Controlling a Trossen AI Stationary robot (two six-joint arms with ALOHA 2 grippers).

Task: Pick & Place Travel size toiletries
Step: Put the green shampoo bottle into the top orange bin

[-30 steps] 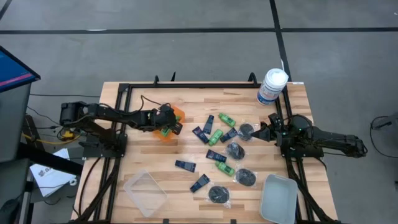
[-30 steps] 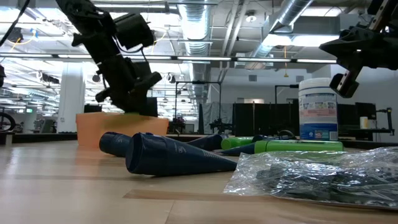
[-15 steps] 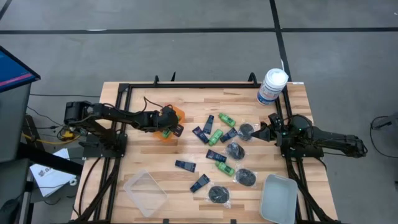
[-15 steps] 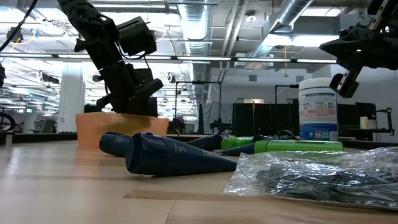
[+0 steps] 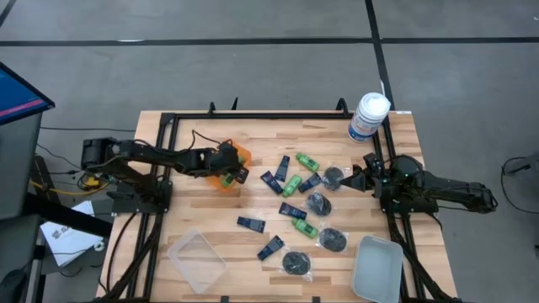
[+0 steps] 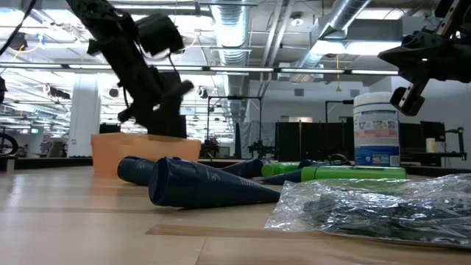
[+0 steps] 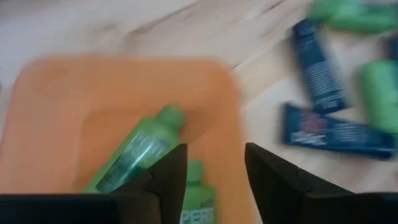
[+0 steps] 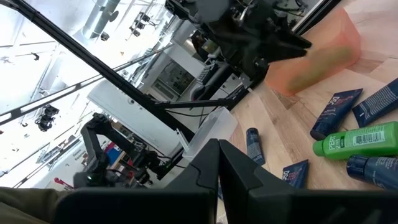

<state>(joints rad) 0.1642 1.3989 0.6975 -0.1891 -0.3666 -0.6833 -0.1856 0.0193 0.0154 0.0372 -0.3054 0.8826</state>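
An orange bin (image 5: 240, 156) stands left of the table's middle and holds two green bottles (image 7: 138, 151), (image 7: 198, 210). My left gripper (image 5: 229, 172) hangs open over the bin, its fingers (image 7: 169, 177) above the nearer bottle, touching nothing that I can see. More toiletries lie loose mid-table: green bottles (image 5: 292, 183), navy tubes (image 5: 250, 224) and black round pieces in clear packets (image 5: 318, 202). My right gripper (image 5: 355, 178) waits shut at the table's right edge, holding nothing.
A white canister (image 5: 368, 117) with a blue label stands at the far right corner. A clear tray (image 5: 196, 261) lies at the near left and a pale bin (image 5: 377, 268) at the near right. A black frame (image 5: 253, 114) edges the table.
My left gripper has opened over the orange bin and let go of a green bottle, which now lies in the bin. The gripper has risen a little above the bin's rim.
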